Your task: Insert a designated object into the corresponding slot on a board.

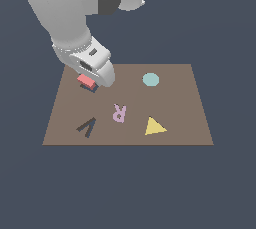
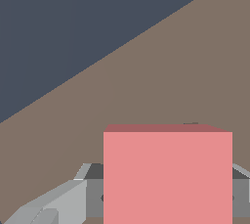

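The salmon-red square block (image 1: 86, 80) sits between my gripper's (image 1: 95, 82) fingers at the board's far left in the exterior view. It fills much of the wrist view (image 2: 167, 174), with a grey finger (image 2: 53, 203) on either side, so the gripper is shut on it. The dark navy slot (image 1: 91, 88) shows as a thin dark edge just under and beside the block; most of it is hidden. The brown board (image 1: 175, 103) lies flat on the dark ground.
On the board are a teal disc (image 1: 150, 79), a pink letter R (image 1: 119, 112), a yellow triangle (image 1: 154, 126) and a dark V-shaped cutout (image 1: 86, 127). The arm's white links (image 1: 65, 13) rise over the board's far left corner.
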Available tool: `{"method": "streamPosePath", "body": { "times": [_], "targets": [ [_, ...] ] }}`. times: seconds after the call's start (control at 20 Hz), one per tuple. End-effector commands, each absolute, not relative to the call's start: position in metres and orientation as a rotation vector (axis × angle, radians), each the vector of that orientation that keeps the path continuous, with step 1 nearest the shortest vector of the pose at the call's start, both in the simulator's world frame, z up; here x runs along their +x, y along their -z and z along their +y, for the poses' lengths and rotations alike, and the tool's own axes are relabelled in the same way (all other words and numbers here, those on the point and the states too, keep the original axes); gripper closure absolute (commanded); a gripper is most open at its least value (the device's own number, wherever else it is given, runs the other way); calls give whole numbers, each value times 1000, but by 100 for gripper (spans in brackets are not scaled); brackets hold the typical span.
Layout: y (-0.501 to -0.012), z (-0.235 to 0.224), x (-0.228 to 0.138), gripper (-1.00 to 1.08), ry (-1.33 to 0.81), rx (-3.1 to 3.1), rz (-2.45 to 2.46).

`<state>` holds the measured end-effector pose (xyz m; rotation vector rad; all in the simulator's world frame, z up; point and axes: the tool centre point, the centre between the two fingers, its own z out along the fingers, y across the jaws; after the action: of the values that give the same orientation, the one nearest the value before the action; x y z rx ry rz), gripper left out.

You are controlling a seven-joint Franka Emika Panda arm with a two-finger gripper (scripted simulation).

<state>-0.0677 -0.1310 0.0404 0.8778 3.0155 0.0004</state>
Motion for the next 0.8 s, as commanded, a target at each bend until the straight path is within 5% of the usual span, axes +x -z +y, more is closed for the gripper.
{"method": "streamPosePath", "body": {
  "times": [0.0,0.75],
  "targets": [
    [-41,-131,-65,108,0,810,3034],
    [-34,-130,-62,108,0,702,3061]
  ]
}}
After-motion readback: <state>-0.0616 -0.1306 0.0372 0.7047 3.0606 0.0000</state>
